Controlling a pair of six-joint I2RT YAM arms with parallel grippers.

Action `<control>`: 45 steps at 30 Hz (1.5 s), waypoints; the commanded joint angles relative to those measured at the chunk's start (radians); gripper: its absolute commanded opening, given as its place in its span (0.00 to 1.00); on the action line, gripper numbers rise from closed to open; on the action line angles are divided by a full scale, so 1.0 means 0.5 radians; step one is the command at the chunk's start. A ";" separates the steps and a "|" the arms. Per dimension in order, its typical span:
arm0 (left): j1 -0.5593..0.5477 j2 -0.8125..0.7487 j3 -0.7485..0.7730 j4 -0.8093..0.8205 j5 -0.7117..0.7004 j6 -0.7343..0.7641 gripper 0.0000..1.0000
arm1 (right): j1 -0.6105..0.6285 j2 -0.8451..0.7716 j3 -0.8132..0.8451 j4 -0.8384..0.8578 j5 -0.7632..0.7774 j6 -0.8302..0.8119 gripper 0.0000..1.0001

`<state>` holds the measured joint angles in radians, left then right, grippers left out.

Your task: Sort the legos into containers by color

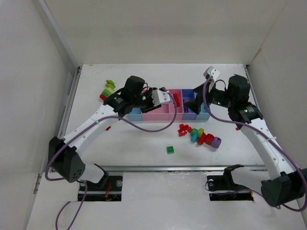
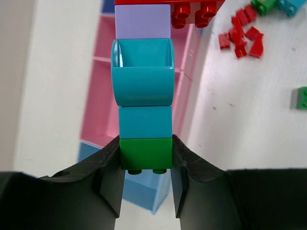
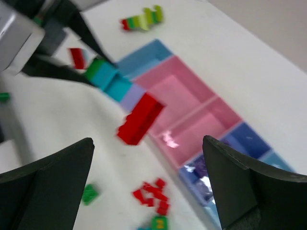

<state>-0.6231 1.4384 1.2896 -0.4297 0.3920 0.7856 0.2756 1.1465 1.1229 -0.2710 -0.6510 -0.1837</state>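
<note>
A held brick chain (image 2: 144, 81) overhangs the pink trays (image 2: 98, 115); table (image 1: 139, 143) before them is open left of scattered bricks (image 1: 199, 135).

Loose legos (image 1: 199, 134) lie just before the trays (image 1: 154, 114).

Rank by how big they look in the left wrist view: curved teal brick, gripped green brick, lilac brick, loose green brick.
Largest: curved teal brick.
Next: gripped green brick and lilac brick look alike, so they are not ranked.
Smallest: loose green brick, farther away and cut by the frame edge.
</note>
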 commanded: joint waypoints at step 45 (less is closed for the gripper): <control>-0.140 -0.554 -0.484 0.485 -0.164 0.316 0.00 | -0.266 0.183 -0.098 0.291 -0.944 0.518 0.00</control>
<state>-0.6880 1.1934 1.0634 -0.2077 0.3363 0.9455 0.1684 1.2736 1.0798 -0.1719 -1.0992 0.0895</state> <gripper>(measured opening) 0.332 0.447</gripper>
